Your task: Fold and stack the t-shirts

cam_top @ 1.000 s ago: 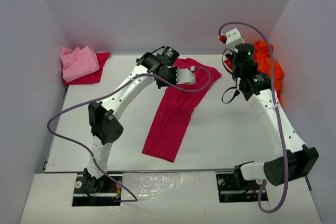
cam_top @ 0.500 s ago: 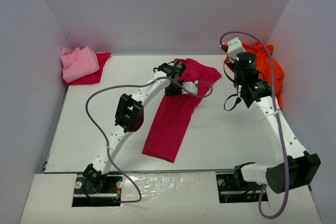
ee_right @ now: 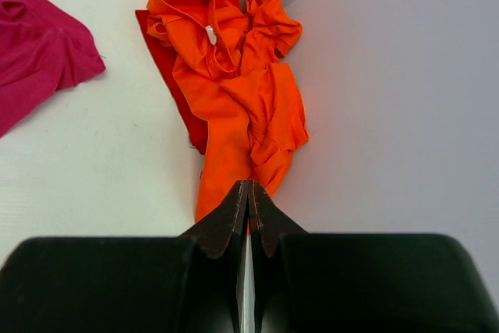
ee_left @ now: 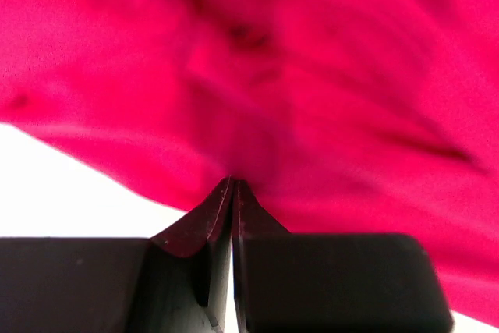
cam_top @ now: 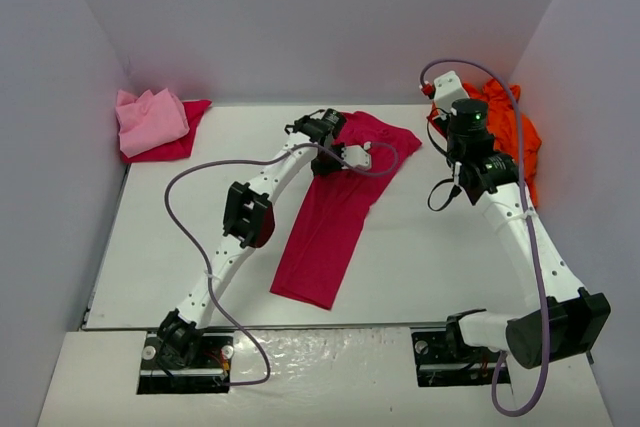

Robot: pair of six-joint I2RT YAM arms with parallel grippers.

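Observation:
A crimson-magenta t-shirt (cam_top: 335, 217) lies as a long, narrow strip down the middle of the table, its wider top end near the back. My left gripper (ee_left: 234, 182) is shut, with its tips pressed against that cloth (ee_left: 327, 99) at the shirt's upper part (cam_top: 333, 157); I see no fold between the jaws. A bright orange t-shirt (ee_right: 234, 76) lies crumpled in the back right corner (cam_top: 510, 132). My right gripper (ee_right: 248, 185) is shut and empty, hovering at that shirt's near end. A light pink t-shirt (cam_top: 150, 117) sits bunched at the back left.
The pink shirt rests on another crimson cloth (cam_top: 192, 127). A darker red cloth (ee_right: 168, 60) shows under the orange shirt. Grey walls (cam_top: 300, 27) close in the back and both sides. The left arm's purple cable (cam_top: 190, 187) loops over the table's left half.
The left arm has stretched out and lowered, bringing its shut gripper down onto the crimson shirt's top. The right wrist has shifted slightly.

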